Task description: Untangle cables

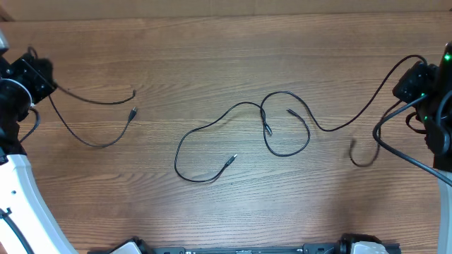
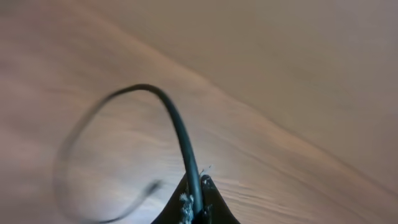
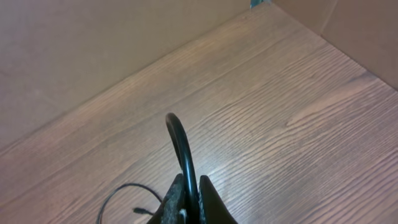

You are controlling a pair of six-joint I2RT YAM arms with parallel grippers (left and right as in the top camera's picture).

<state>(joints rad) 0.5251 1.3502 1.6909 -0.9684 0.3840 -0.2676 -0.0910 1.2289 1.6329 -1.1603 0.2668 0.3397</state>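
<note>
Three thin black cables lie on the wooden table (image 1: pixel 212 63). My left gripper (image 1: pixel 35 74) is shut on the left cable (image 1: pixel 106 103), whose two plug ends trail to the right. In the left wrist view the jaws (image 2: pixel 198 190) pinch this cable (image 2: pixel 180 134), which arcs upward. My right gripper (image 1: pixel 411 83) is shut on the right cable (image 1: pixel 353 121), which runs left into a loop (image 1: pixel 305 137) at the centre. The right wrist jaws (image 3: pixel 189 186) pinch it (image 3: pixel 180 140). A middle cable (image 1: pixel 205 128) curves from a silver-tipped plug (image 1: pixel 232 159) up to that loop and crosses it.
A short curl of the right cable (image 1: pixel 361 162) lies below my right gripper. Thicker black arm wires (image 1: pixel 395 144) hang at the right. A brown wall or box side (image 3: pixel 93 50) stands behind the table in the right wrist view. Arm bases sit along the front edge.
</note>
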